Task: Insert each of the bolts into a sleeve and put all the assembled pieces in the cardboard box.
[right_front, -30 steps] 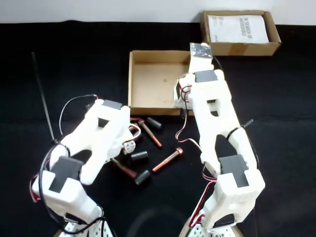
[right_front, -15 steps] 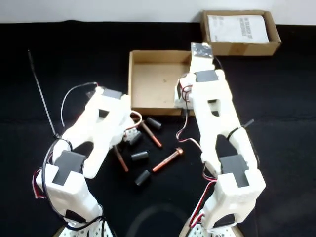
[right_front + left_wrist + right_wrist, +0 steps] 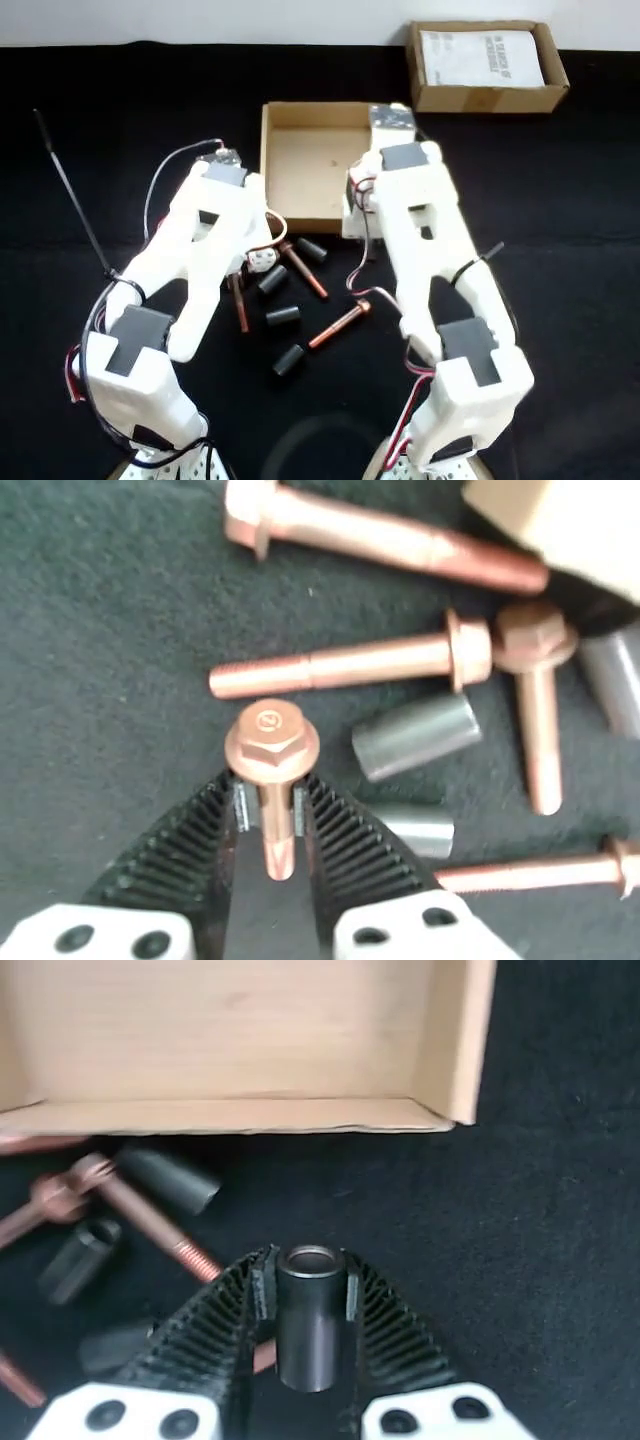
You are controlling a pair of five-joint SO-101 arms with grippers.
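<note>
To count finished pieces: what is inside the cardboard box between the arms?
The visible floor of the cardboard box is bare, with no finished piece. The right arm covers its right side, so that part cannot be judged.

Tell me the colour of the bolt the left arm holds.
Shiny copper; the hex-head metal bolt shows best in the left wrist view.

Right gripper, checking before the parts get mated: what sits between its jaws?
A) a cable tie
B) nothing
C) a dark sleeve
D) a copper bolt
C: a dark sleeve sits pinched between the right gripper's jaws, its open end showing.
</note>
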